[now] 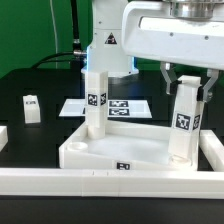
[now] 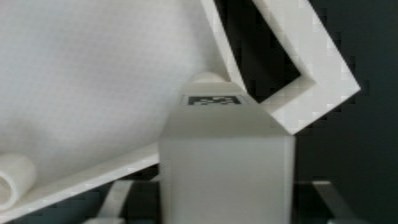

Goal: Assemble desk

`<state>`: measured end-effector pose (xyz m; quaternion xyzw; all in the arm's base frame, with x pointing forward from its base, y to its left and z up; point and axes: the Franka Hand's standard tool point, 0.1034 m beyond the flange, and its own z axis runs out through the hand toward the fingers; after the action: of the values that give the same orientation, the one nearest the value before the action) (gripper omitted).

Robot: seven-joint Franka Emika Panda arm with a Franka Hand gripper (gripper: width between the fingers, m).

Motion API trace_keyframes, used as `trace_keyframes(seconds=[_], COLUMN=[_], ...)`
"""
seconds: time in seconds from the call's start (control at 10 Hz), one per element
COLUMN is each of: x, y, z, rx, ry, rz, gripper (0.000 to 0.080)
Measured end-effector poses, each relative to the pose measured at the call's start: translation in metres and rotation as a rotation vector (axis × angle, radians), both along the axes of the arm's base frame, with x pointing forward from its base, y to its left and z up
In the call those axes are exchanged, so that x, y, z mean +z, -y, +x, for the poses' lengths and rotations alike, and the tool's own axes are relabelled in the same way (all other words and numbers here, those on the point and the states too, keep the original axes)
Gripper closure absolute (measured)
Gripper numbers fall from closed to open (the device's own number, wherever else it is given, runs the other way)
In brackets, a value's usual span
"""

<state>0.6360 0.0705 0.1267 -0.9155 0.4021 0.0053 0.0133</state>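
fingers (image 1: pixel 168 78) gripping leg (image 1: pixel 184 122), tabletop (image 1: pixel 100 158) corner

In the white plastic tray-like tabletop (image 1: pixel 75 152), one white plastic block leg (image 1: pixel 95 100) stands at the far corner on the exterior view's left, a second leg (image 1: pixel 185 125) towards the right

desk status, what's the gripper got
Gripper shut on held leg, upright at tabletop corner, exterior view's right. Standing leg in another corner; loose leg out on the table. Nothing blocking.
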Motion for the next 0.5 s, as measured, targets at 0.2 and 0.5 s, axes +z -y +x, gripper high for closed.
trace_keyframes(seconds=[0.2, 0.5], x=[-0.0006, -0.0006], y=[0.0012, 0.0041], z=[0.0017, 0.0017], rx=[-0.239, -0.431], ry=[0.013, 0.005], rz=[0.012, 0.046], gripper=[0.0508, 0.0508])
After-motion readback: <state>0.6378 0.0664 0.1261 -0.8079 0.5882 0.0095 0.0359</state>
